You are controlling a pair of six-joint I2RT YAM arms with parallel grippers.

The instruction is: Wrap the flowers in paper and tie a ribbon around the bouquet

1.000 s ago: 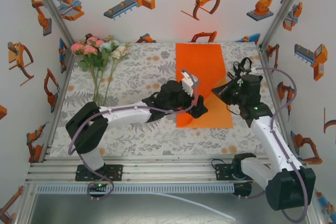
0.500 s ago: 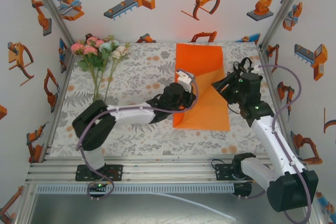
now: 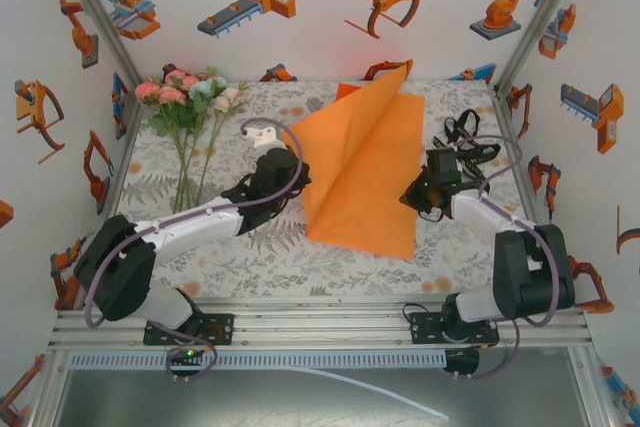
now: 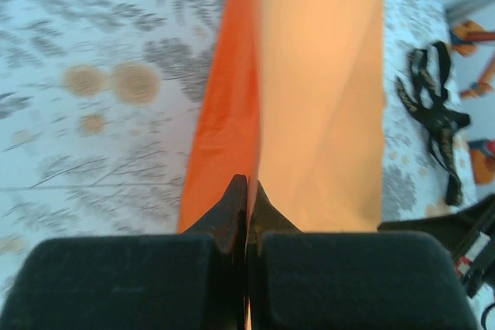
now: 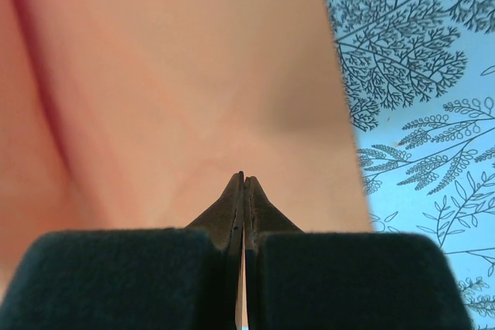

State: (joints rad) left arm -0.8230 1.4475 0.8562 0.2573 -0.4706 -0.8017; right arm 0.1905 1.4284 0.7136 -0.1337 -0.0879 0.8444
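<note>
The orange paper (image 3: 365, 167) stands lifted off the tablecloth in a tent, its peak toward the back wall. My left gripper (image 3: 298, 175) is shut on its left edge, and in the left wrist view the sheet (image 4: 325, 113) runs straight into the closed gripper (image 4: 247, 183). My right gripper (image 3: 412, 195) is shut over the right edge; its wrist view shows the paper (image 5: 178, 75) lying under the shut fingertips. The flowers (image 3: 190, 97) lie at the back left, stems toward me. The black ribbon (image 3: 460, 130) (image 4: 433, 106) lies crumpled at the back right.
Printed floral tablecloth (image 3: 250, 257) covers the table. Walls with orange robot stickers close in the left, back and right sides. An aluminium rail (image 3: 320, 322) runs along the near edge by the arm bases.
The paper was partly lifted by the right gripper a second ago with the left gripper open over it. Now only the left gripper pinches its edge, and the sheet is raised and shifted left.
</note>
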